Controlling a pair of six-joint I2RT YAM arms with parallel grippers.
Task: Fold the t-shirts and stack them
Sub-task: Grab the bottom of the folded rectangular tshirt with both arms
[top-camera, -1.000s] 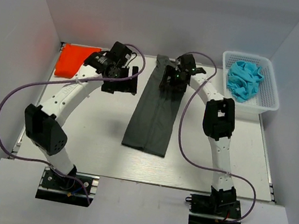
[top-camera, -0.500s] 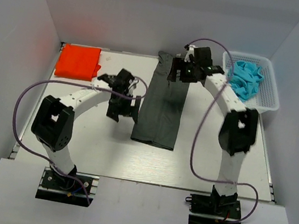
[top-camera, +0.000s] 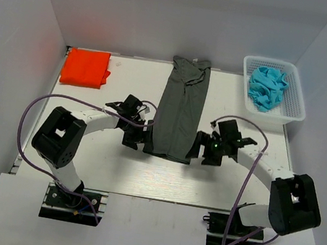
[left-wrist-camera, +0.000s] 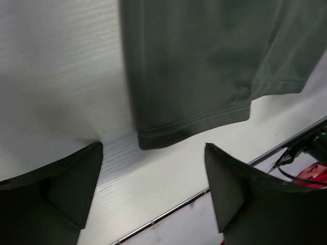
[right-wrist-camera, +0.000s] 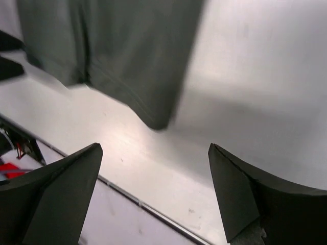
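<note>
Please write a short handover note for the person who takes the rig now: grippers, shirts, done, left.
Grippers: left gripper open, empty, at the near left corner of the grey t-shirt; right gripper open, empty, at its near right corner.
Shirts: grey t-shirt is a long strip mid-table, collar far; orange-red t-shirt folded, far left corner.
Done: orange-red folded, grey folded lengthwise.
To do: fold the grey crosswise, stack both.

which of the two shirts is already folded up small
The orange-red t-shirt in the far left corner: it is a compact folded rectangle, while the dark grey t-shirt lies stretched out as a long strip in the middle.
</note>
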